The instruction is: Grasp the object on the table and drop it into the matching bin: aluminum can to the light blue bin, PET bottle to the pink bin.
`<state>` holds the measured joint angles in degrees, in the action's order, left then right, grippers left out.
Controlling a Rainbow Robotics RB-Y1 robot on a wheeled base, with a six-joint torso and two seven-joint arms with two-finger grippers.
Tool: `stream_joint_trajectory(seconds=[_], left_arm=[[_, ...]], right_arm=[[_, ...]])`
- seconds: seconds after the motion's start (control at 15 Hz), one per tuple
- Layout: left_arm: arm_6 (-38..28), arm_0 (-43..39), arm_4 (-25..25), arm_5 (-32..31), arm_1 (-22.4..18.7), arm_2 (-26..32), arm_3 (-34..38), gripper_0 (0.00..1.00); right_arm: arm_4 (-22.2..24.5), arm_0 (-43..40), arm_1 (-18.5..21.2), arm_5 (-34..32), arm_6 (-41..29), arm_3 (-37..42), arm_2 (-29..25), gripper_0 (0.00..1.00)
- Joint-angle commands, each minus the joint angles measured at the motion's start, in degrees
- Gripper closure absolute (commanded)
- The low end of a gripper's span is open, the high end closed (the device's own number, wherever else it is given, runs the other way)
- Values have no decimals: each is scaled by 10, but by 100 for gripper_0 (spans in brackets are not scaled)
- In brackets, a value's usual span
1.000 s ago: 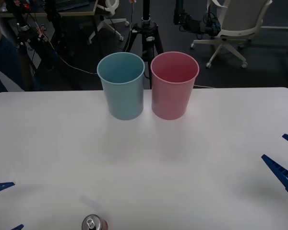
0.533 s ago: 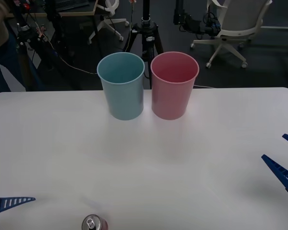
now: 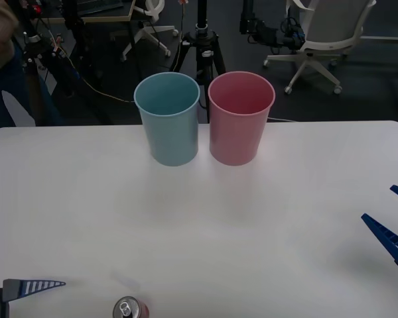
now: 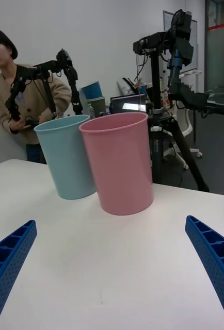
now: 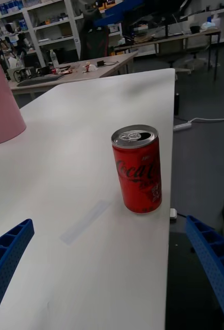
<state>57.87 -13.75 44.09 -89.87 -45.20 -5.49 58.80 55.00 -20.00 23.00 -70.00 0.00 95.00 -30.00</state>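
The red can stands upright at the desk edge. The left gripper sits just beside the can, spread wide and empty. The right gripper, well apart from the can, is likewise open and empty.

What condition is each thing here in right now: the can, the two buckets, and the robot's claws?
Aluminum can: upright near the table edge, not held.
Light blue bin: upright, nothing seen inside.
Pink bin: upright beside the blue one, nothing seen inside.
Left gripper: open, facing the can, not touching it.
Right gripper: open, raised over the table's right side, holding nothing.

Red can, pale blue bin, pink bin, white table.
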Motion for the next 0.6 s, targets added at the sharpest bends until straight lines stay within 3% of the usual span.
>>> stream_joint_trajectory(seconds=[0.07,0.33,0.6], left_arm=[[16,20,-18,7,0,-54,-16,0],[26,41,-24,32,32,-93,-16,0],[26,49,-5,48,69,-94,-16,0]], right_arm=[[0,0,0,0,0,0,0,0],[0,0,0,0,0,0,0,0],[0,0,0,0,0,0,0,0]])
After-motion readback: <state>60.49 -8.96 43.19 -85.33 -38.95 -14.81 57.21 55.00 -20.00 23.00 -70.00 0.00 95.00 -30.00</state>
